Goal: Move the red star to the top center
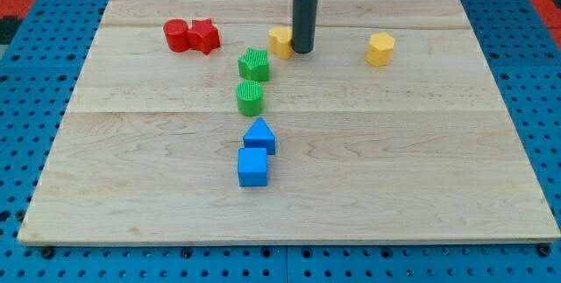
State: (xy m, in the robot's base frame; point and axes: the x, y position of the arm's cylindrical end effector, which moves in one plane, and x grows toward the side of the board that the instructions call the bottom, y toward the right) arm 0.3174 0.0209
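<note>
The red star [205, 35] lies near the board's top left, touching a red cylinder [177, 35] on its left side. My tip [301, 51] stands at the top centre, right beside a small yellow block [280, 41] on its left, and well to the right of the red star. The rod rises straight up out of the view's top.
A yellow hexagon-like block [380, 48] sits at the top right. A green star-like block [254, 64] and a green cylinder [250, 97] stand below the tip to the left. A blue triangle [259, 134] and blue cube [252, 166] lie lower. The wooden board [438, 160] rests on a blue pegboard.
</note>
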